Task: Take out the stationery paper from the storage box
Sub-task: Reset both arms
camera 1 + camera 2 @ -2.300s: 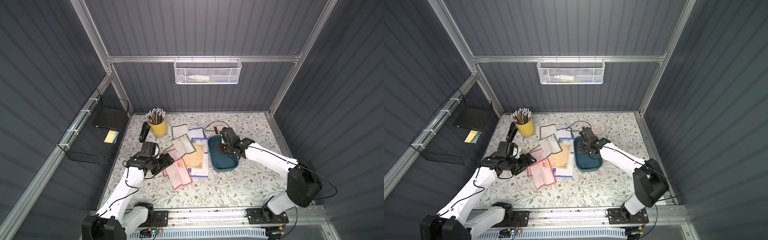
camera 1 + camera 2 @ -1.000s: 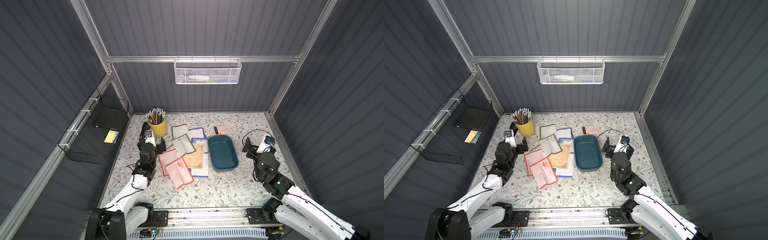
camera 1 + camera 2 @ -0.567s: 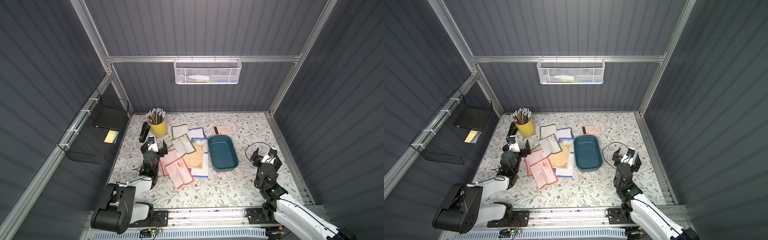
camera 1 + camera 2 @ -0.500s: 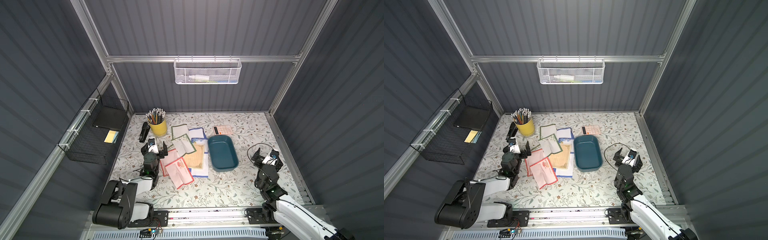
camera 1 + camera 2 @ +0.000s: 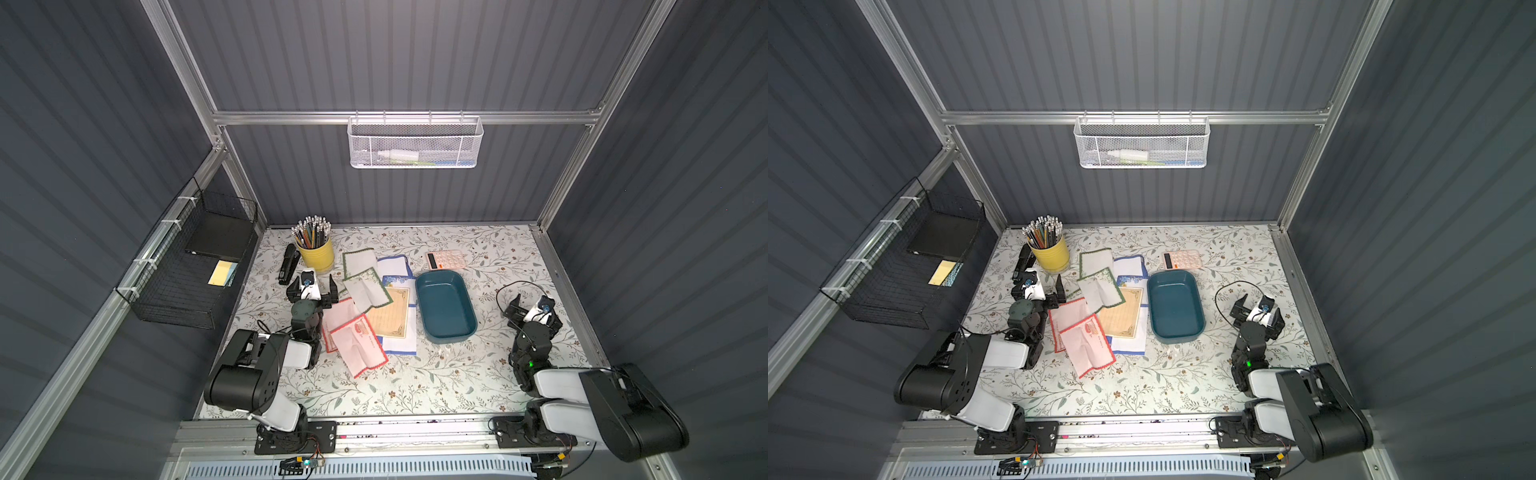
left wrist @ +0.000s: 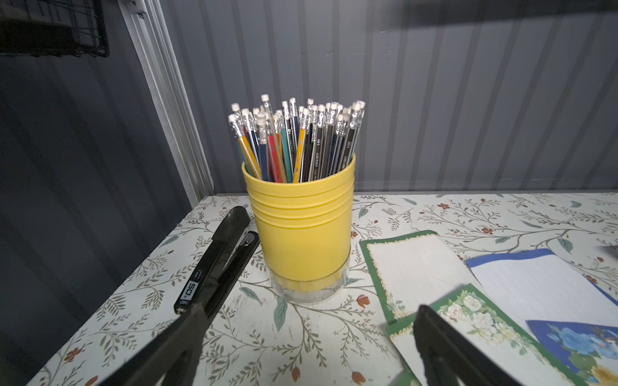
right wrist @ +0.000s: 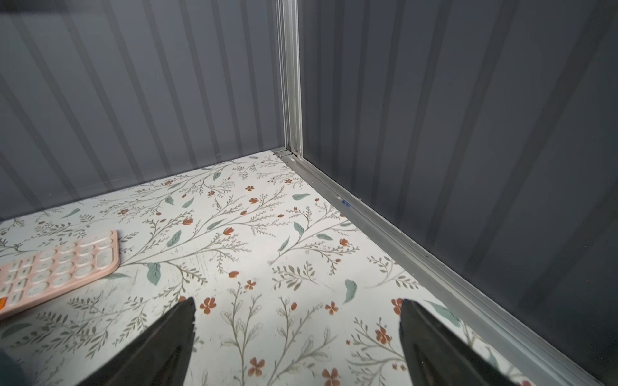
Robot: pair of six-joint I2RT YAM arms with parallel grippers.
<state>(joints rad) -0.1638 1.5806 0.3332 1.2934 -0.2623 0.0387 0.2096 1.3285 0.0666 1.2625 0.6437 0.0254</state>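
The storage box is a shallow dark teal tray on the floral table, and it shows bare inside in both top views. The stationery paper lies spread on the table just left of it: green-bordered sheets, a tan sheet, red-bordered sheets and blue-floral ones. My left gripper stands open beside the sheets' left edge, facing the pencil cup, with nothing between its fingers. My right gripper is open too, right of the box, over bare table.
A yellow pencil cup and a black stapler stand at the back left. A pink calculator lies behind the box. A black wire basket hangs on the left wall, a white mesh basket on the back wall.
Both arms have folded, with the grippers held above the table. The left gripper left the red-bordered sheets, the right one left the box. Both arms have moved in the last half second.
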